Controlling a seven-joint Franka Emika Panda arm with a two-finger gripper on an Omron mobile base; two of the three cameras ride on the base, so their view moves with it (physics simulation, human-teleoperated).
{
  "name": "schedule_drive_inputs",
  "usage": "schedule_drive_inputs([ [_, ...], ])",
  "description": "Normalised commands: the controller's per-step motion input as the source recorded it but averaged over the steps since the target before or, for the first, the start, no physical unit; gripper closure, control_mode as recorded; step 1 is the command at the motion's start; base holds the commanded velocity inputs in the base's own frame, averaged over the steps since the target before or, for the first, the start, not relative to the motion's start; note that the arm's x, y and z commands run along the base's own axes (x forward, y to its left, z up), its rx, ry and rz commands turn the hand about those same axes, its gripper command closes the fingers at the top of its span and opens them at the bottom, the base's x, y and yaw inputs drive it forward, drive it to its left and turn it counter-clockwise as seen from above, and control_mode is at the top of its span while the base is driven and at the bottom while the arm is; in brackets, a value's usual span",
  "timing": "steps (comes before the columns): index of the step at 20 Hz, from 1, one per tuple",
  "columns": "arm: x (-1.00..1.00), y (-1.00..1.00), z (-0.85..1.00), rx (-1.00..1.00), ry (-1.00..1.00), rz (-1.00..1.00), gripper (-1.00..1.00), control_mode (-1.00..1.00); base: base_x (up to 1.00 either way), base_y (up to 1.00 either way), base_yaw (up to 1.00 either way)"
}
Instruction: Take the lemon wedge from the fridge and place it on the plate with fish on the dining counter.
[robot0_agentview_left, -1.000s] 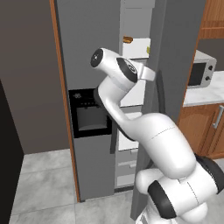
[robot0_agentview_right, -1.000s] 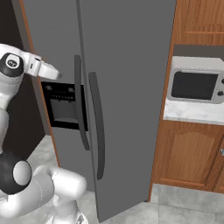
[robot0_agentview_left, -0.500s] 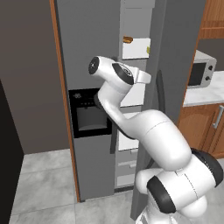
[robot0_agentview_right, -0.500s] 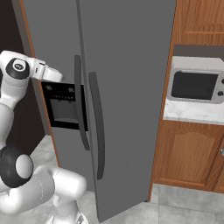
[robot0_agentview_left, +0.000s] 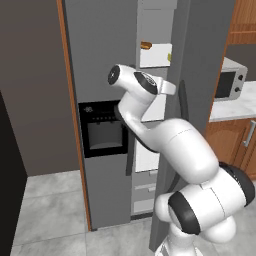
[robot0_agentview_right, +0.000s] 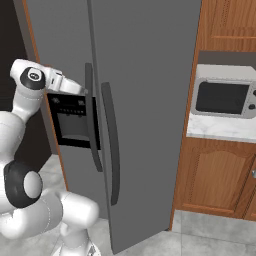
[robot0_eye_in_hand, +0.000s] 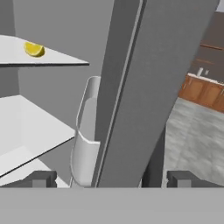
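Nudging closer vs prev frame: fingers (robot0_eye_in_hand: 112, 178) wide apart, empty, at fridge (robot0_agentview_left: 105, 65) door edge; lemon wedge (robot0_eye_in_hand: 34, 49) on shelf.

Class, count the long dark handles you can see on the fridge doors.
2: one handle on the left door, one handle on the right door, side by side at the fridge centre seam.

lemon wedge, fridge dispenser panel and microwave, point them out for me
lemon wedge (robot0_eye_in_hand: 34, 49), hand view, on its yellow middle where it lies on the upper white shelf.
dispenser panel (robot0_agentview_left: 103, 128), left base view, on its black recess.
microwave (robot0_agentview_right: 223, 97), right base view, on its dark door window.
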Motion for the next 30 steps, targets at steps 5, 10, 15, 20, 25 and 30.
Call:
schedule_drive_inputs([
  [5, 0.14, -0.27, -0.15, 0.0, 0.0, 0.0, -1.0, -1.0, 0.0, 0.0, 0.0],
  [10, -0.02, -0.4, -0.14, 0.0, 0.01, 0.0, -1.0, -1.0, 0.0, 0.0, 0.0],
  [15, -0.31, -0.57, -0.18, 0.0, 0.05, -0.04, -1.0, -1.0, 0.0, 0.0, 0.0],
  [20, -0.5, -0.66, -0.21, -0.01, 0.06, -0.08, -1.0, -1.0, 0.0, 0.0, 0.0],
  [25, -0.54, -0.73, -0.31, -0.03, 0.08, -0.11, -1.0, -1.0, 0.0, 0.0, 0.0],
  [30, -0.71, -0.97, -0.42, -0.03, 0.16, -0.19, -1.0, -1.0, 0.0, 0.0, 0.0],
])
